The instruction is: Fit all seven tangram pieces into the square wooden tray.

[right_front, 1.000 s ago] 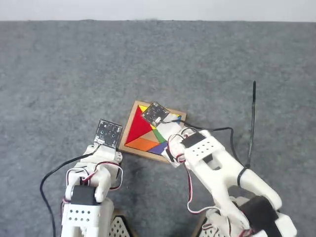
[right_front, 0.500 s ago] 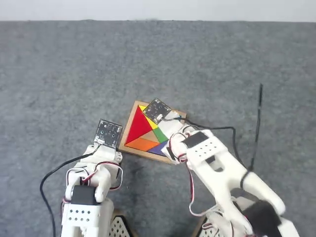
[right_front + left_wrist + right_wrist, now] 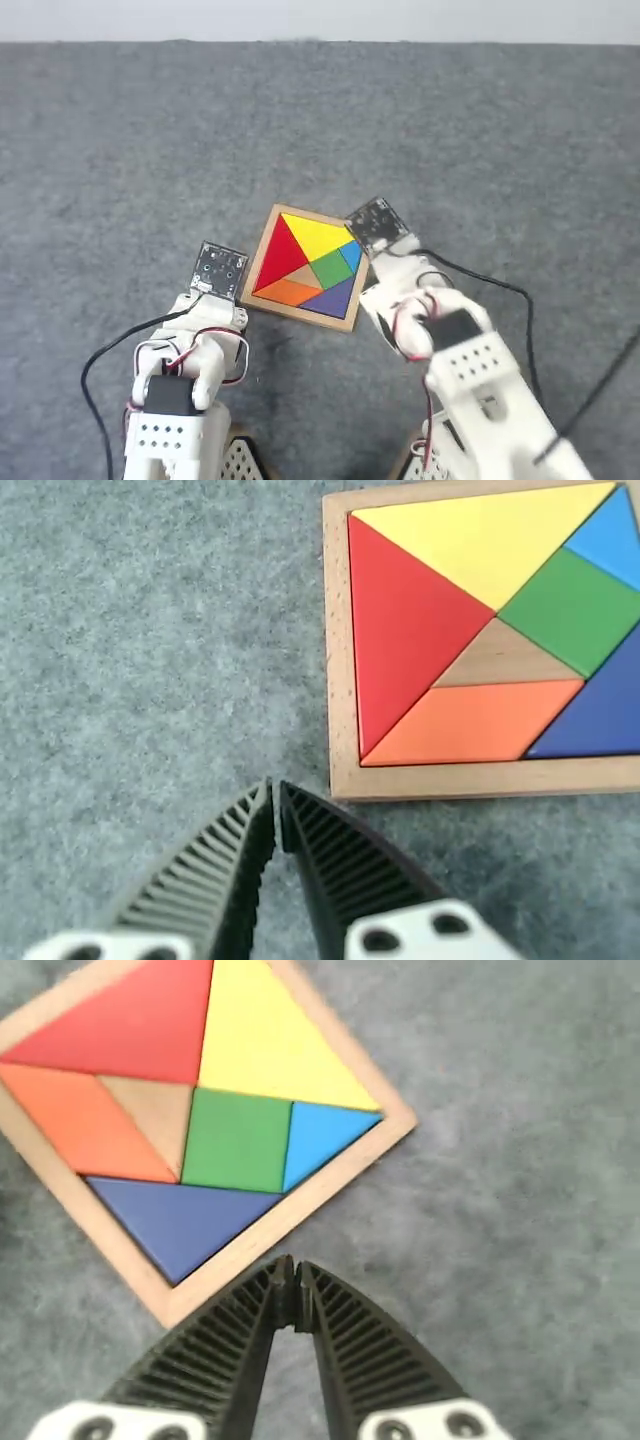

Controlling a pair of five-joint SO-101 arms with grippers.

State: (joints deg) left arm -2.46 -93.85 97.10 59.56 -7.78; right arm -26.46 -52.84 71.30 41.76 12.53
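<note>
**Grey, felt-like bench point(image 3: 120, 150) with a pale wall strip behind, seen from above and from both wrists.** The square wooden tray point(image 3: 297, 311) lies near the middle of the bench, between the two arms and turned corner-on to them.

All seven pieces sit inside its rim:
- a red triangle point(image 3: 280, 258) and a yellow triangle point(image 3: 318, 238), which are the two large pieces
- a green square point(image 3: 330, 268)
- a light blue triangle point(image 3: 350, 256)
- a small tan triangle point(image 3: 303, 275)
- an orange parallelogram point(image 3: 287, 291)
- a dark blue triangle point(image 3: 335, 296)

Their edges meet with no bare tray floor visible between them, and none rides up on a neighbour. By this evidence the fit appears complete.

The left pincer point(image 3: 275, 805) hangs over the bench just beside the tray edge nearest the red and orange pieces. Its jaws are pressed together and hold nothing. The right pincer point(image 3: 293, 1275) hangs just off the opposite edge, beside the dark blue triangle, and is likewise closed and empty.

Both stand clear of the rim, probably because no piece is left to carry or nudge. Closed jaws kept off the tray are also less likely to catch and lift a seated piece.
</note>
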